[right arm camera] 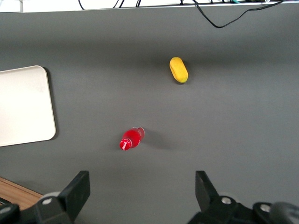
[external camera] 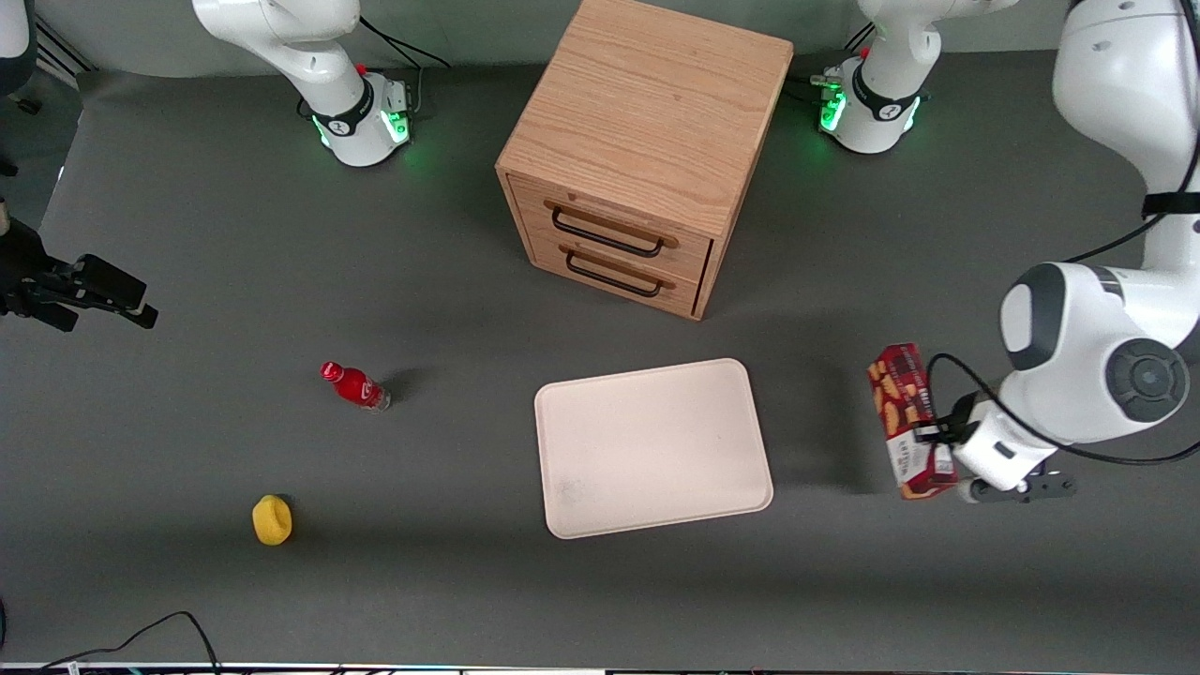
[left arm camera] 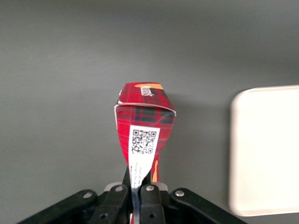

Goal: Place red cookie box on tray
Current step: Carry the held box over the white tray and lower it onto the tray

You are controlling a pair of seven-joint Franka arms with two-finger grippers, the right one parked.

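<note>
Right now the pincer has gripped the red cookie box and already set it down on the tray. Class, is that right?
Not quite. The pincer does grip the red cookie box, but the box is not on the tray; it is beside it, toward the working arm's end of the table. The front view shows this.
</note>
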